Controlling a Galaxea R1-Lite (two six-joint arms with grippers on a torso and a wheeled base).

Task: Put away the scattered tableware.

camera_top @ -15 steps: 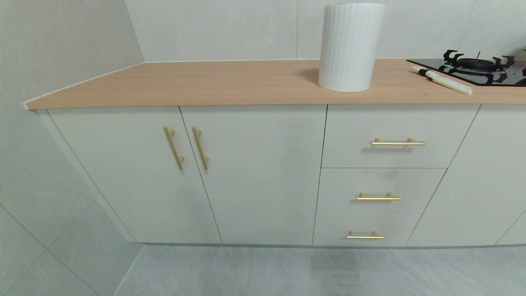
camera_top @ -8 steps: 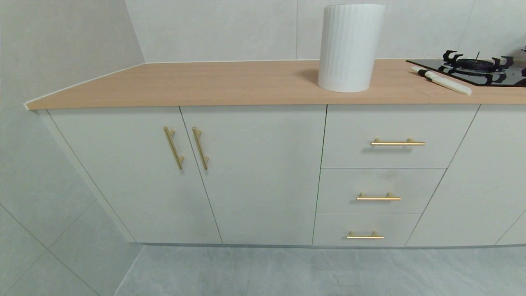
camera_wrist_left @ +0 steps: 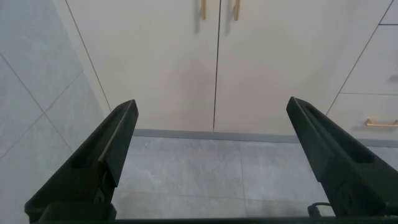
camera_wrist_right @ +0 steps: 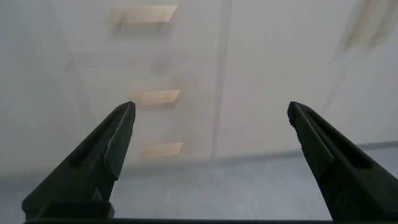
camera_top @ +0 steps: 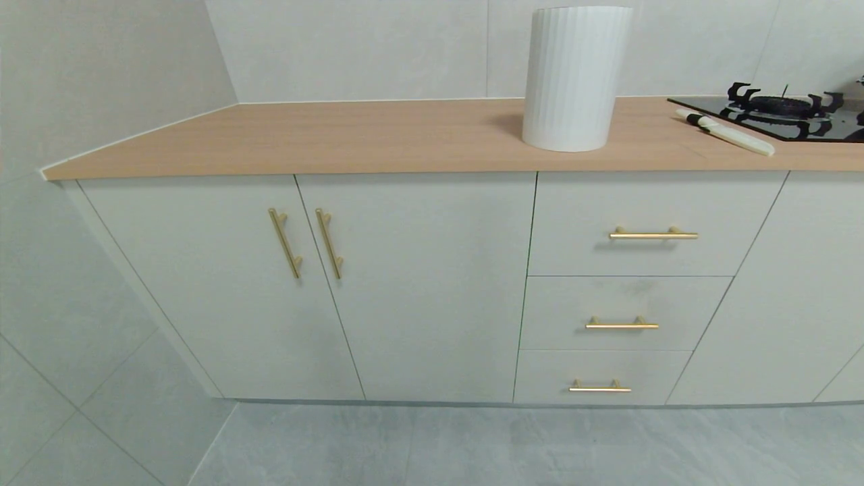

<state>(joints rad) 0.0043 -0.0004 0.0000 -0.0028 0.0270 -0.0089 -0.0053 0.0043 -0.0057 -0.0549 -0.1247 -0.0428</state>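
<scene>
A white knife with a dark band (camera_top: 725, 131) lies on the wooden countertop (camera_top: 324, 138) at the right, beside the black gas hob (camera_top: 783, 115). A tall white ribbed container (camera_top: 574, 77) stands on the counter to its left. My left gripper (camera_wrist_left: 211, 112) hangs low in front of the double cabinet doors, open with nothing between its fingers. My right gripper (camera_wrist_right: 211, 115) is also low, facing the drawers, open and holding nothing.
Below the counter are two cabinet doors with gold handles (camera_top: 307, 243) and three drawers with gold handles (camera_top: 651, 235). A tiled wall closes the left side. Grey tiled floor (camera_top: 472, 445) lies in front of the cabinets.
</scene>
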